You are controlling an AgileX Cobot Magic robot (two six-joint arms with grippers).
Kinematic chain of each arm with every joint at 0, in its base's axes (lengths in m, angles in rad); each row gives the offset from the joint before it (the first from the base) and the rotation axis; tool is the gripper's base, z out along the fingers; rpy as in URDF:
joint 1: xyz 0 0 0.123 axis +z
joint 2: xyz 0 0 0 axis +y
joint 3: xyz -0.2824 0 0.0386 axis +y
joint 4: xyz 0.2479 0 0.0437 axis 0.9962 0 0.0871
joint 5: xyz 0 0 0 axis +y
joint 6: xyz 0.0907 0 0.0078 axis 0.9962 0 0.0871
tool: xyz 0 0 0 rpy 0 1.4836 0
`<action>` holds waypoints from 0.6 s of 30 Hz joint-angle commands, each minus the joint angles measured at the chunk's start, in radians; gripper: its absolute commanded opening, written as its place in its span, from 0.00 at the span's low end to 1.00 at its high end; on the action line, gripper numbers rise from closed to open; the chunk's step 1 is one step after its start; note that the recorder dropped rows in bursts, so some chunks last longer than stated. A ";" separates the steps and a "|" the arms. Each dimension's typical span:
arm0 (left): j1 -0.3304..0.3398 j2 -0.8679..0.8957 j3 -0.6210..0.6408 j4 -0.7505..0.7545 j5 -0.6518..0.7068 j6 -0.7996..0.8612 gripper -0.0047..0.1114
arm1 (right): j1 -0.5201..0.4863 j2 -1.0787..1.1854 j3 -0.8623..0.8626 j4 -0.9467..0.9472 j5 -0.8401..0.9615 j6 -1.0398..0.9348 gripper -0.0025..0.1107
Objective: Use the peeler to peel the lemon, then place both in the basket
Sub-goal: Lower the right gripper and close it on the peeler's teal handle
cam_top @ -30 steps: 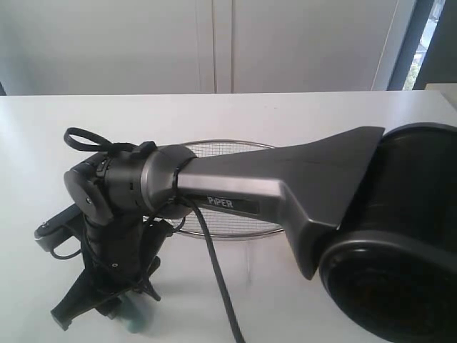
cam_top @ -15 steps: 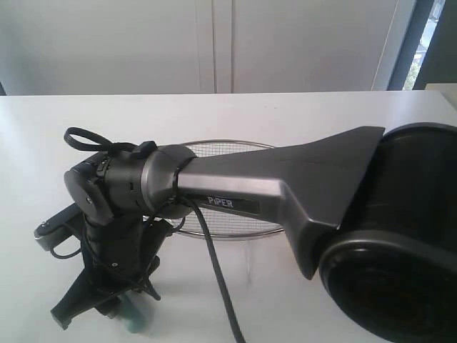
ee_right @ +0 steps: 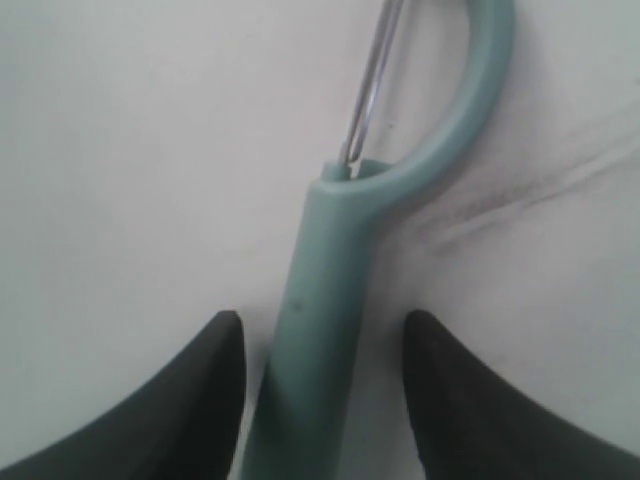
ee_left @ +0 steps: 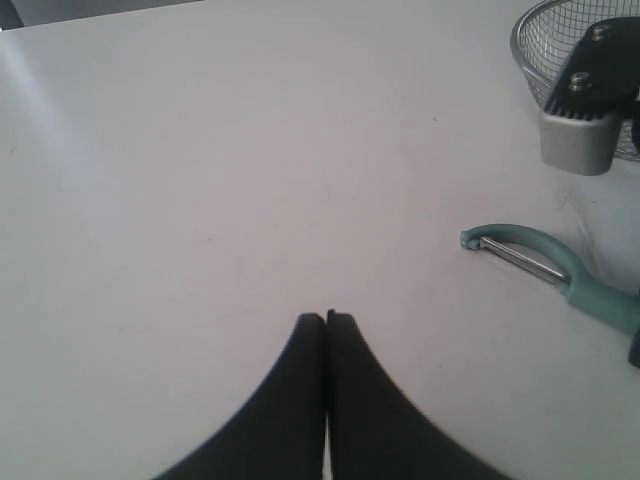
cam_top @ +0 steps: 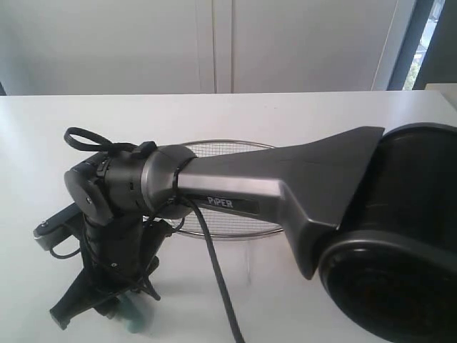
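Note:
The peeler (ee_right: 345, 230) lies flat on the white table, its pale teal handle running between the fingers of my right gripper (ee_right: 322, 320). That gripper is open, with a gap on each side of the handle. In the exterior view the right gripper (cam_top: 118, 309) points down at the front left, and a bit of the teal peeler (cam_top: 136, 323) shows under it. My left gripper (ee_left: 326, 320) is shut on nothing, above bare table, with the peeler (ee_left: 600, 298) off to one side. The wire mesh basket (cam_top: 230, 143) stands behind the right arm. The lemon is out of view.
The right arm (cam_top: 285, 186) reaches across the middle of the exterior view and hides most of the basket's inside. A black cable (cam_top: 218, 286) hangs from it to the table. The white table's (ee_left: 200, 180) far edge meets a pale wall.

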 commanded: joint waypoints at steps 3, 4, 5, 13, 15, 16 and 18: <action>-0.005 -0.005 0.004 -0.005 0.000 0.000 0.04 | 0.002 0.018 -0.005 0.001 -0.007 0.007 0.42; -0.005 -0.005 0.004 -0.005 0.000 0.000 0.04 | 0.002 0.018 -0.005 0.001 -0.010 0.007 0.40; -0.005 -0.005 0.004 -0.005 0.000 0.000 0.04 | 0.002 0.018 -0.005 -0.001 -0.010 0.007 0.36; -0.005 -0.005 0.004 -0.005 0.000 0.000 0.04 | 0.002 0.010 -0.010 -0.020 0.015 0.005 0.13; -0.005 -0.005 0.004 -0.005 0.000 0.000 0.04 | 0.002 -0.019 -0.020 -0.031 0.013 -0.008 0.06; -0.005 -0.005 0.004 -0.005 0.000 0.000 0.04 | 0.000 -0.034 -0.022 -0.040 0.008 -0.015 0.04; -0.005 -0.005 0.004 -0.005 0.000 0.000 0.04 | 0.000 -0.085 -0.035 -0.082 0.006 -0.015 0.02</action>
